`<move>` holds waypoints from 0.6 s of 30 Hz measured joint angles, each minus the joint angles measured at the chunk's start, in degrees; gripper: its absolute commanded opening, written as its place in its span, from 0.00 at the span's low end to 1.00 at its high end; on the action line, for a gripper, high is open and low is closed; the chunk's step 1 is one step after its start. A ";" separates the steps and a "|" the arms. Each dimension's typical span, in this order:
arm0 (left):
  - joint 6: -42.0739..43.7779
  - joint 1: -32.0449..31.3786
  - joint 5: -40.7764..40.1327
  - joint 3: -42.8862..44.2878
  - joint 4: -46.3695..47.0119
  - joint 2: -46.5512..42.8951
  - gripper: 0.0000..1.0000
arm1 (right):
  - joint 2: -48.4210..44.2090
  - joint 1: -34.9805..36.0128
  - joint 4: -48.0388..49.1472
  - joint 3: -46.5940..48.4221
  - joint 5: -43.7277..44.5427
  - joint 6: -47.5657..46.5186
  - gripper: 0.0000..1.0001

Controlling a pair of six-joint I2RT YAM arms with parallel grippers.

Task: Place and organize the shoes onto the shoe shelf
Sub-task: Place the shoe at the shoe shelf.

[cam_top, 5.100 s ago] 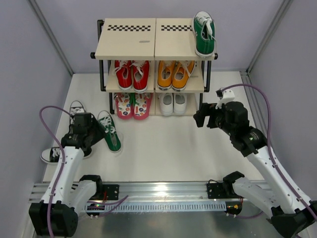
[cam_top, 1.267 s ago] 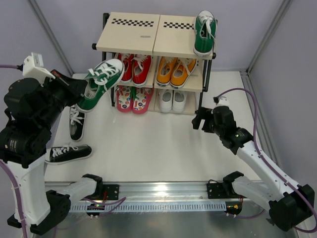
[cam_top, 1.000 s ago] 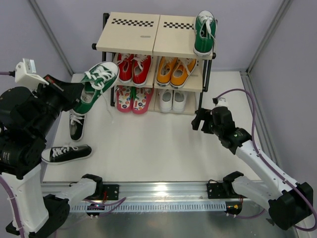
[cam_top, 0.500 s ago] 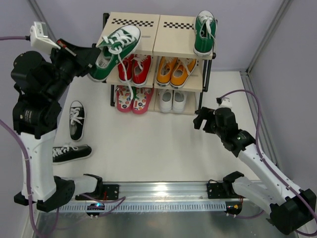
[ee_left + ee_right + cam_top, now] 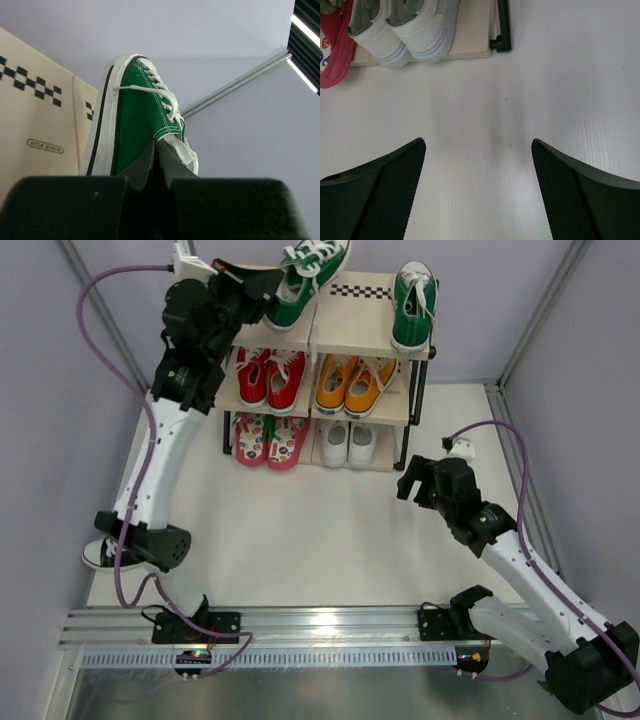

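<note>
My left gripper point(image 5: 268, 285) is raised over the left half of the shoe shelf's top board point(image 5: 345, 332) and is shut on the heel of a green white-laced sneaker point(image 5: 312, 270). The left wrist view shows this gripper point(image 5: 156, 148) pinching the heel rim of that sneaker point(image 5: 132, 125), which hangs above the checkered board point(image 5: 35, 115). The other green sneaker point(image 5: 412, 308) rests on the top right. Pink flip-flops point(image 5: 268, 440) and white shoes point(image 5: 350, 443) fill the bottom tier. A black sneaker point(image 5: 97, 554) peeks out behind my left arm. My right gripper point(image 5: 413, 480) hovers open and empty, low over the table.
A red pair point(image 5: 268, 380) and an orange pair point(image 5: 352, 385) sit on the middle tier. In the right wrist view the white shoes point(image 5: 405, 30), a flip-flop edge point(image 5: 332, 55) and the rack's black foot point(image 5: 502, 30) lie ahead of the right gripper point(image 5: 478, 145).
My left arm has lifted the green sneaker from the floor at the left, up and rightward to above the top board. The right arm has barely moved.
</note>
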 measured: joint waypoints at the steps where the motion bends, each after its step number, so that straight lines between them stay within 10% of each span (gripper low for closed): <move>1: -0.57 -1.36 -1.55 1.14 1.14 2.19 0.00 | -0.04 -0.02 -0.17 0.00 0.33 0.00 0.91; 18: -5.92 -13.38 -21.16 6.91 9.77 14.91 0.00 | -4.37 -0.02 -2.86 0.00 2.36 0.24 0.91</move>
